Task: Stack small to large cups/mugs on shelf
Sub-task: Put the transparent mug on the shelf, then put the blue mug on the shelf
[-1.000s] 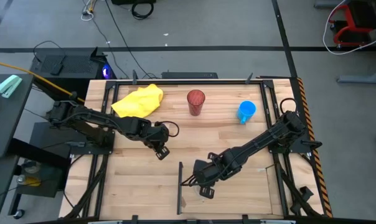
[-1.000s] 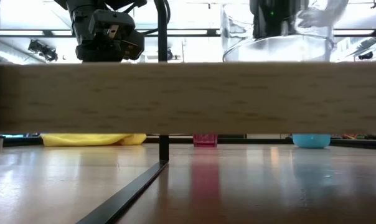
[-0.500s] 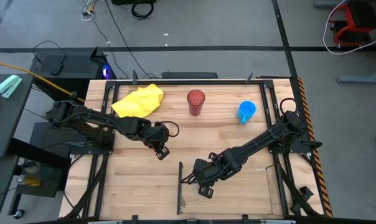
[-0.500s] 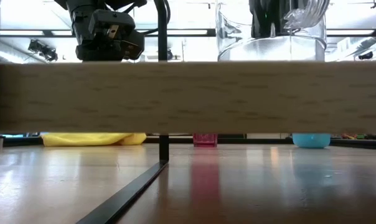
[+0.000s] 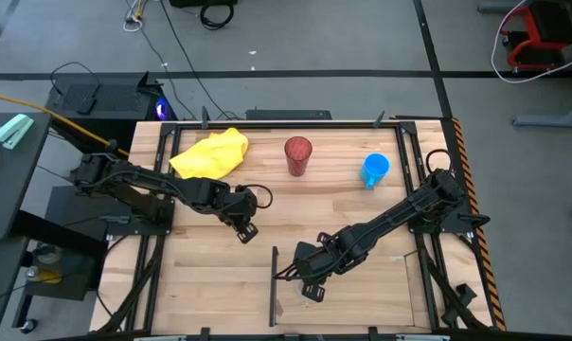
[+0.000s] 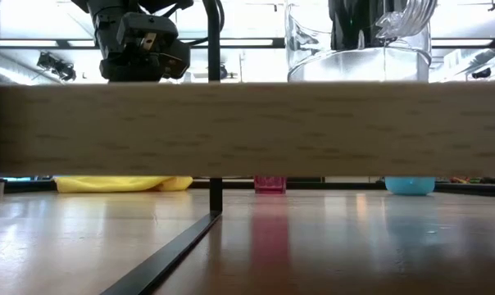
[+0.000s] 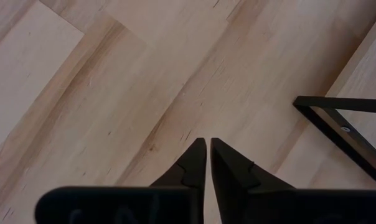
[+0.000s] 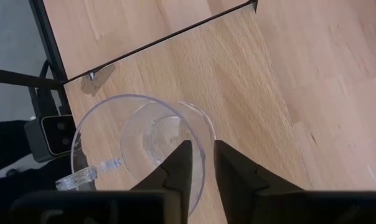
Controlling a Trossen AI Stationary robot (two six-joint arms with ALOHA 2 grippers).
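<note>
A clear plastic cup [image 8: 113,143] is at my right gripper [image 8: 200,149], over the pale wood shelf panel [image 5: 371,289] just right of the short black divider strip [image 5: 274,282]. It also shows in the low view [image 6: 358,57], where a plank hides its lower part. The dark-red tumbler [image 5: 297,155] and the blue mug [image 5: 374,170] stand upright on their bases at the table's far side. My left gripper [image 5: 247,232] is shut and empty above bare wood left of centre, as its wrist view [image 7: 208,142] shows. My right gripper is open around the clear cup's wall at the rim [image 8: 208,132], one finger inside the cup and one outside. The fingers come from above, pointing down into the open mouth. The cup is upright; whether its base rests on the shelf panel cannot be told.
A crumpled yellow cloth [image 5: 210,152] lies at the far left of the table. Black frame rails [image 5: 420,237] run along the table's sides. A pale wood plank [image 6: 247,127] crosses the low view and hides the middle of the scene.
In the low view the clear cup has shifted slightly since a second ago; it has then kept still. My left arm has not moved.
</note>
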